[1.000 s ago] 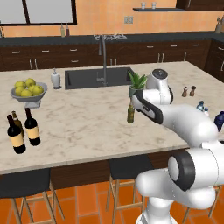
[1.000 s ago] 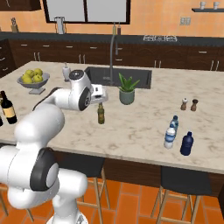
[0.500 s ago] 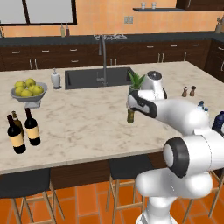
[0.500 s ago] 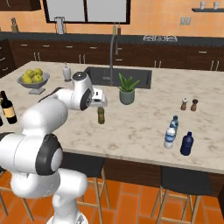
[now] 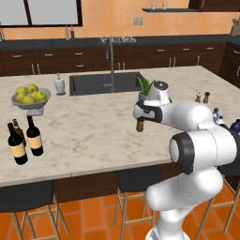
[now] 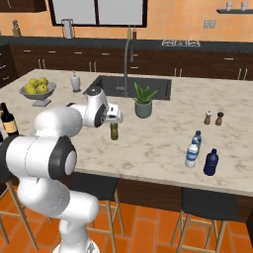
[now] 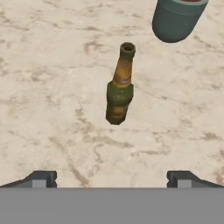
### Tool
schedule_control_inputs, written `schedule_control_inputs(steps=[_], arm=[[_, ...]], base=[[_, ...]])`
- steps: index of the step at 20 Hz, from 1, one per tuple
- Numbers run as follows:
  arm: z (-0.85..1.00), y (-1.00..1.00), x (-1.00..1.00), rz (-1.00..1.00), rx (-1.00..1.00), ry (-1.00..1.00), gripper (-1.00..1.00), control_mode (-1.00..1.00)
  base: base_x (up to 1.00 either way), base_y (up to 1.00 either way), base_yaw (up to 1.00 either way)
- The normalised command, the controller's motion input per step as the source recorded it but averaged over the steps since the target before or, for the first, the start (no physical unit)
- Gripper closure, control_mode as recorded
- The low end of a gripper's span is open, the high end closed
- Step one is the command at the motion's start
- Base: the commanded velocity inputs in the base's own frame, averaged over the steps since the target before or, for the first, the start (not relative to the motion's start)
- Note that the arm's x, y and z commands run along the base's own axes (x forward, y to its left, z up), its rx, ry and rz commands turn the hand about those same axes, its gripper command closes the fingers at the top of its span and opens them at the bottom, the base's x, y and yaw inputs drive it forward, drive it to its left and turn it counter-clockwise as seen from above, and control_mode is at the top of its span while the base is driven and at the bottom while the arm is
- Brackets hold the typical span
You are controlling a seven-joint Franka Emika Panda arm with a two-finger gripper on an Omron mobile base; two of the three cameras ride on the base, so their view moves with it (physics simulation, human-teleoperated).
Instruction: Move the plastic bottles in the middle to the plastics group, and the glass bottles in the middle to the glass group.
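Note:
A small olive-green glass bottle (image 5: 139,124) (image 6: 114,131) (image 7: 120,87) with a tan label stands upright in the middle of the marble island. My gripper (image 5: 140,114) (image 6: 115,119) (image 7: 111,181) hovers short of it, on my side, open, with nothing between the fingertips (image 7: 42,178). At the island's left end stands the glass group: two black wine bottles (image 5: 18,145) (image 5: 33,137) and a thin brown bottle (image 5: 16,127). The plastics group is at the right end: a clear white-capped bottle (image 6: 191,154), a light-blue bottle (image 6: 197,139) and a squat dark-blue bottle (image 6: 211,162).
A potted plant (image 5: 144,89) (image 6: 143,103) (image 7: 176,18) stands close behind the olive bottle. Behind it lie the sink (image 5: 105,83) and faucet. A fruit bowl (image 5: 29,97) and soap dispenser (image 5: 59,85) are at the back left, with salt and pepper shakers (image 6: 213,118) at the right.
The hand has come down a little, short of the olive-green bottle. The jaws have stayed open and the bottles have not moved.

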Motion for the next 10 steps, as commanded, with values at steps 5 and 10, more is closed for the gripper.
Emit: schedule_control_inputs(steps=[5, 10], arm=[[-0.01, 0.0, 0.27, 0.0, 0.0, 0.0, -1.0, -1.0], [-0.1, 0.0, 0.39, 0.0, 0.0, 0.0, -1.0, -1.0]], base=[[0.0, 0.0, 0.0], [0.0, 0.0, 0.0]])
